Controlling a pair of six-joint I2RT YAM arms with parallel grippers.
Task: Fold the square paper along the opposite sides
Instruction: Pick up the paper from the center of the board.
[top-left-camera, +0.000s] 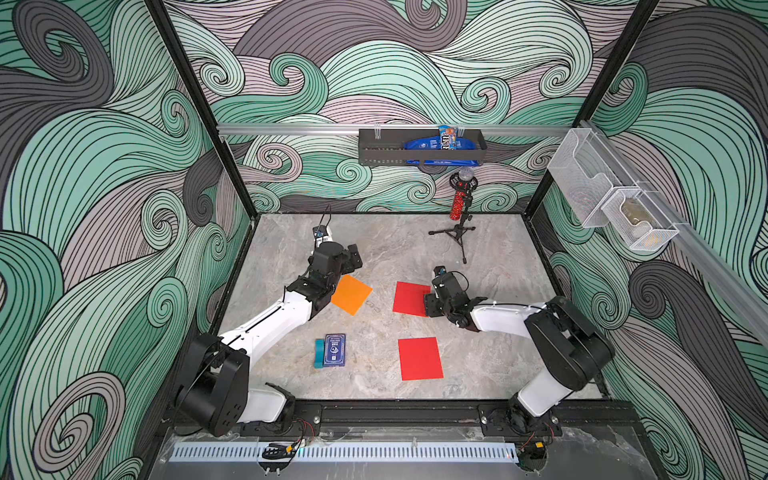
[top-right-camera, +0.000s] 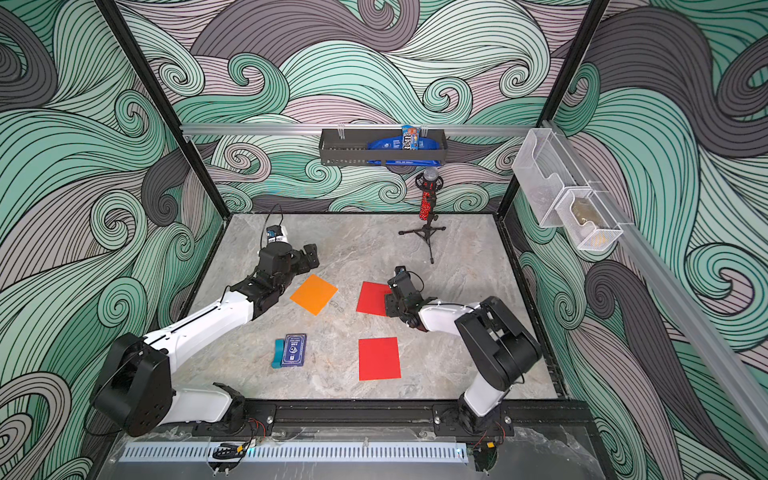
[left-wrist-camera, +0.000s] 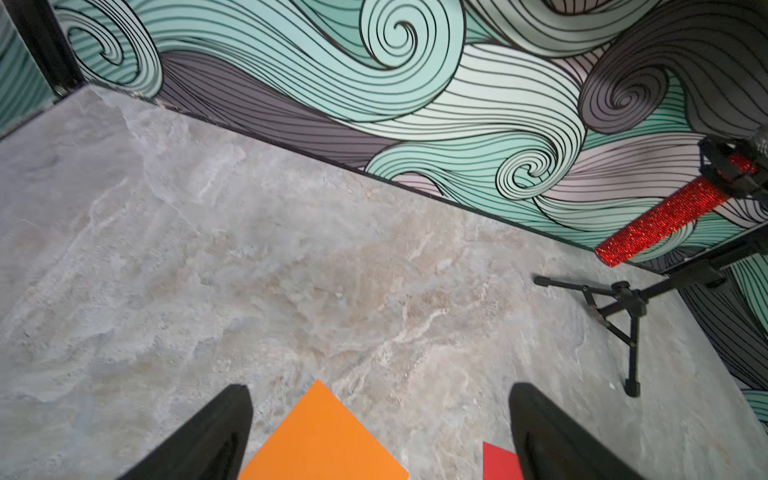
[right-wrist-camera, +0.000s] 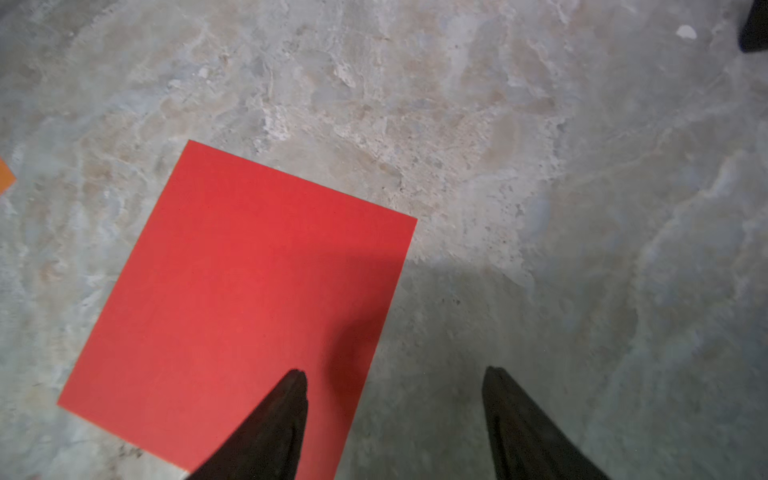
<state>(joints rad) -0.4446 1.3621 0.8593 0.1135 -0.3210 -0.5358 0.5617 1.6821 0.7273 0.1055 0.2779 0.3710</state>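
Observation:
Three paper sheets lie flat on the marble table. The orange paper (top-left-camera: 351, 294) (top-right-camera: 313, 294) is turned like a diamond at centre left. A red paper (top-left-camera: 409, 297) (top-right-camera: 372, 297) lies at centre, and another red paper (top-left-camera: 419, 358) (top-right-camera: 379, 358) lies nearer the front. My left gripper (top-left-camera: 353, 255) (left-wrist-camera: 379, 388) stands open just beyond the orange paper's (left-wrist-camera: 324, 440) far corner, holding nothing. My right gripper (top-left-camera: 430, 303) (right-wrist-camera: 395, 371) is open and low over the centre red paper's (right-wrist-camera: 241, 311) right edge. One finger is over the sheet, the other over bare table.
A dark blue card box (top-left-camera: 334, 350) and a teal piece (top-left-camera: 319, 353) lie front left. A red glitter microphone on a black tripod (top-left-camera: 459, 220) stands at the back. A black basket with snack packets (top-left-camera: 419, 149) hangs on the back wall, and wire bins (top-left-camera: 611, 195) on the right wall.

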